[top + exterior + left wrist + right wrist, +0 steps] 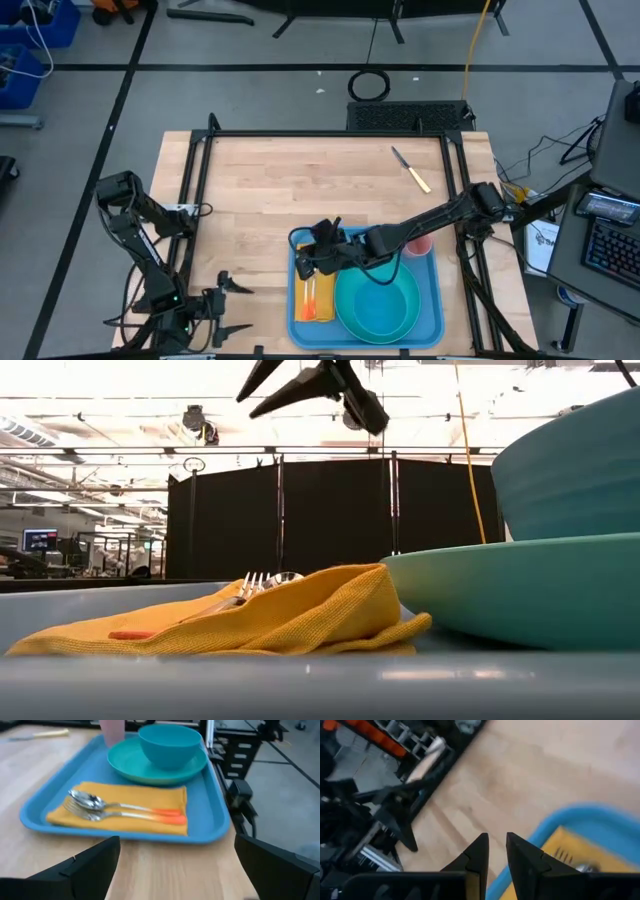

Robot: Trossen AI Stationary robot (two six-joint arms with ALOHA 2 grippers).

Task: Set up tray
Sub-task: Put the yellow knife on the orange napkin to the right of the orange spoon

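The blue tray [437,292] lies at the table's near edge, right of the middle; it also shows in the left wrist view [50,795]. On it lie an orange-yellow napkin [130,802] with a spoon [86,798] and a fork [75,809], a teal plate [150,767] with a teal bowl [169,744], and a pink cup [419,243]. My right gripper [304,267] hangs above the tray's far left corner, slightly open and empty. My left gripper [243,307] is open and empty, left of the tray near the table's near edge.
A knife with a yellow handle [412,170] lies on the bare wood at the far right of the table. A black frame [200,170] runs along the table's edges. Bare wood lies between the tray and the far edge.
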